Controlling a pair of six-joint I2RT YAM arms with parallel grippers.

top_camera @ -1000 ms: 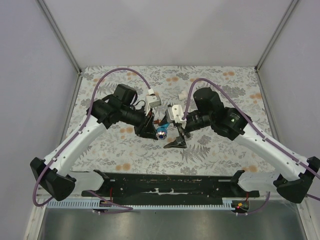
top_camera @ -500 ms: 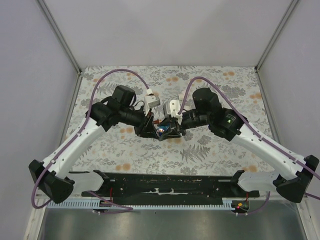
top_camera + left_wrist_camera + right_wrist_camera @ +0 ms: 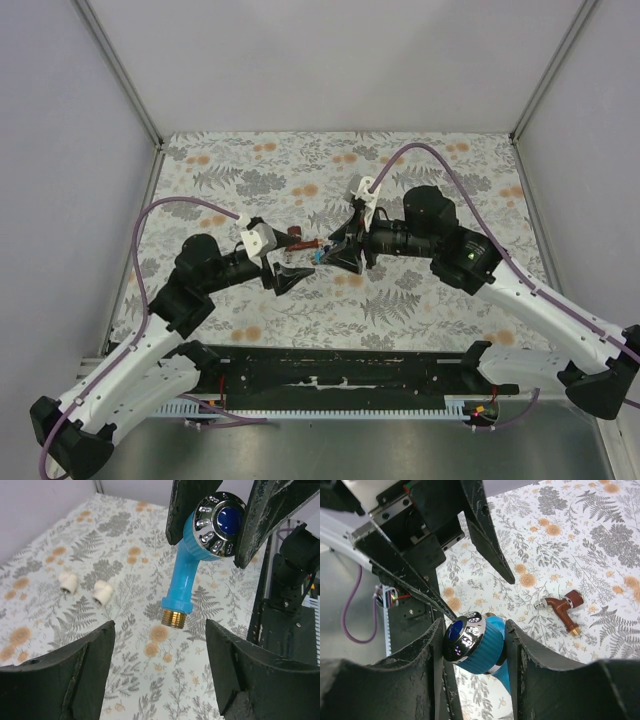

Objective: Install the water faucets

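Note:
My right gripper [image 3: 333, 252] is shut on the ribbed handle of the blue water faucet [image 3: 482, 645], which it holds above the table. The chrome cap of the blue faucet [image 3: 195, 565] faces the left wrist camera and its brass threaded end points down at the cloth. My left gripper [image 3: 160, 672] stands open a short way back from it, with nothing between its fingers [image 3: 75, 675]. The red-brown faucet [image 3: 562, 607] lies flat on the flowered cloth, and in the top view this red-brown faucet [image 3: 303, 240] sits just beyond the left gripper [image 3: 288, 258].
Two small white fittings [image 3: 67, 582] [image 3: 102, 591] lie on the cloth beyond the blue faucet. A black rail [image 3: 330, 368] runs along the near edge between the arm bases. Grey walls [image 3: 100, 150] close in the table on three sides.
The right gripper closed on the blue faucet's handle. The left gripper let go of that faucet, opened, and turned, shifting only slightly.

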